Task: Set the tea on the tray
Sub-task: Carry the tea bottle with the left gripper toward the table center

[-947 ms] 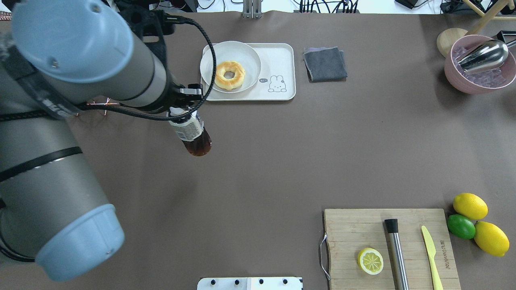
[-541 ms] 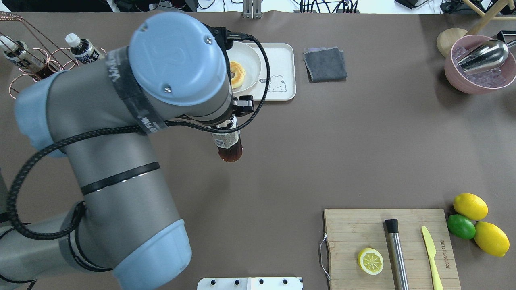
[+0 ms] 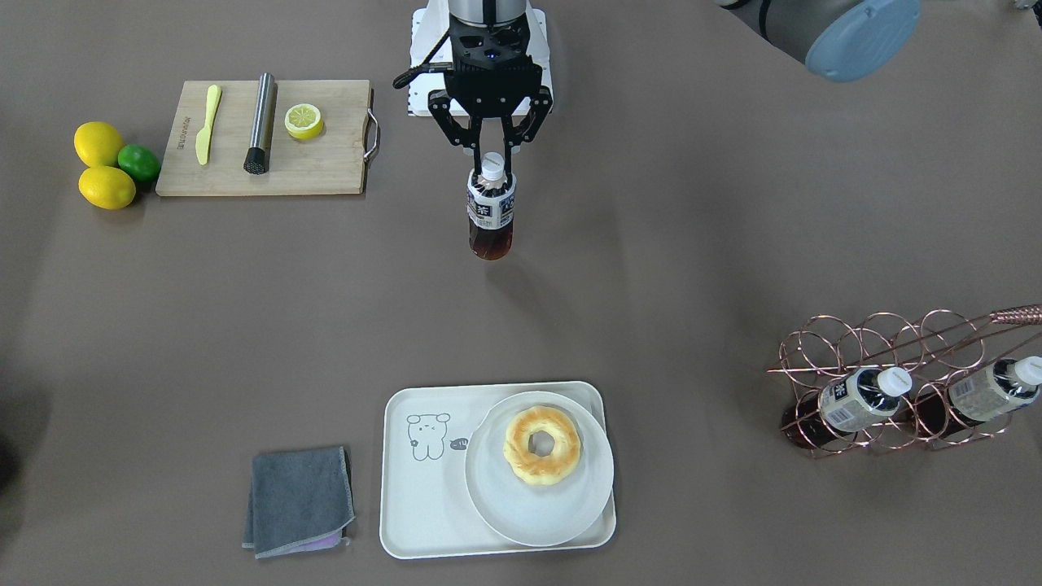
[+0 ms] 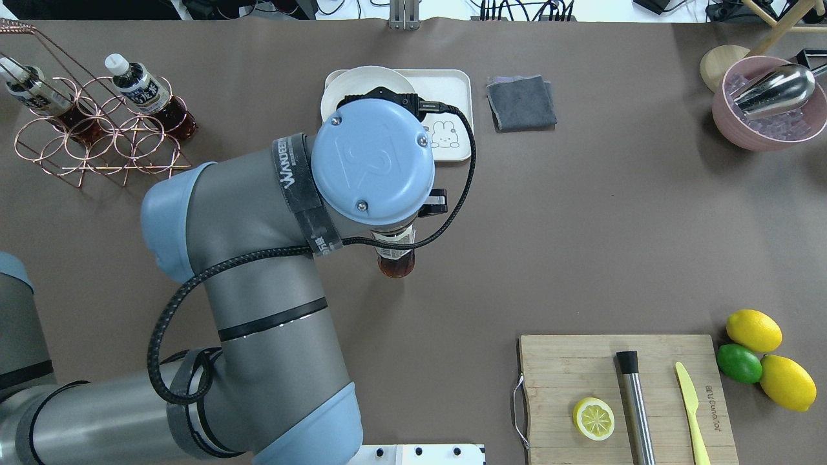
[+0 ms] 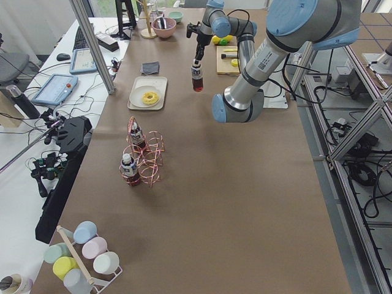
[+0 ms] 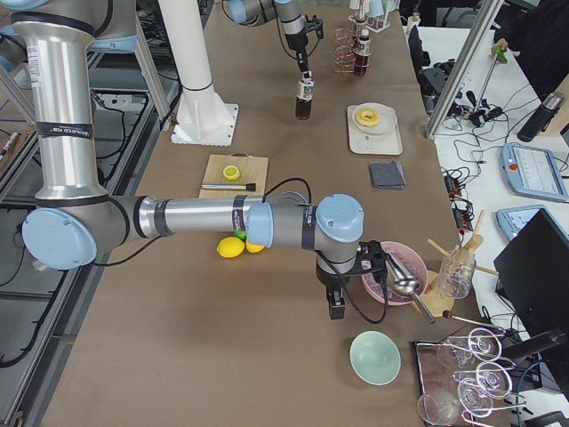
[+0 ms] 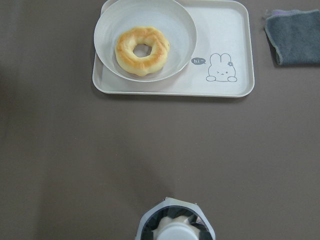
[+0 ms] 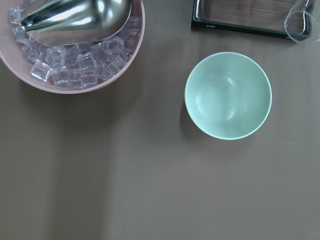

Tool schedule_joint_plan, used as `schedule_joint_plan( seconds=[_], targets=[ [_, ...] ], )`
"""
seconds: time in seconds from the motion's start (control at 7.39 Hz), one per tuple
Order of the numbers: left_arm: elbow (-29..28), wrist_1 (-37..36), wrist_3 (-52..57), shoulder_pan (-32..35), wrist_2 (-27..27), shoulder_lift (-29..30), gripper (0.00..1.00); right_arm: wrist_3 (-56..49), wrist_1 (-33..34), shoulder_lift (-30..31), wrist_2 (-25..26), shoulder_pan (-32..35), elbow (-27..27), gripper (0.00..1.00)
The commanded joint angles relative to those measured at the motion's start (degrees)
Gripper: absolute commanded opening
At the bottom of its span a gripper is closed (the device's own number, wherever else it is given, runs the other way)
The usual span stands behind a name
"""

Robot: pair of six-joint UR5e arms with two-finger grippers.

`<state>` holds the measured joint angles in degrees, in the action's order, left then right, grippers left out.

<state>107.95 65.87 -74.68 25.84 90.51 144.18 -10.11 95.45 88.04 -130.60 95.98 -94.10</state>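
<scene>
Front-facing cam: the left gripper is clamped on the neck of the tea bottle, right under the white cap. The bottle is upright over bare table. The tray is way off at 6 o'clock from it, well apart, and a plate with a donut fills its 3 o'clock end. A grey cloth sits just beside the tray at 9 o'clock.

Overhead: the left arm hides the gripper, and only the bottle's dark bottom pokes out at 6 o'clock of the wrist.

Left side cam: the bottle hangs clear of the table, with the tray around 9 o'clock of it.

Right side cam: the right gripper points down next to a pink bowl of ice. It's empty, but honestly can't tell if it's clenched or not.

Left wrist cam: bottle cap at the 6 o'clock edge, tray up at 12.

Right wrist cam: the ice bowl is at 10 o'clock and a mint green bowl at 2.
</scene>
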Motion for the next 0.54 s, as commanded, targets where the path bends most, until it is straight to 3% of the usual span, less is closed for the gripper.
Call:
schedule_joint_plan(
  seconds=[0.0,0.41],
  targets=[
    [-0.46,2.5,-0.46,-2.11,-2.62,-1.7,0.0,-0.09,0.0,0.03,0.0,0.0,0.14,1.0],
    [-0.46,5.85,-0.46,-2.37,-2.62,-4.26,0.0,0.0,0.0,0.12,0.08,0.0,0.14,1.0]
  ],
)
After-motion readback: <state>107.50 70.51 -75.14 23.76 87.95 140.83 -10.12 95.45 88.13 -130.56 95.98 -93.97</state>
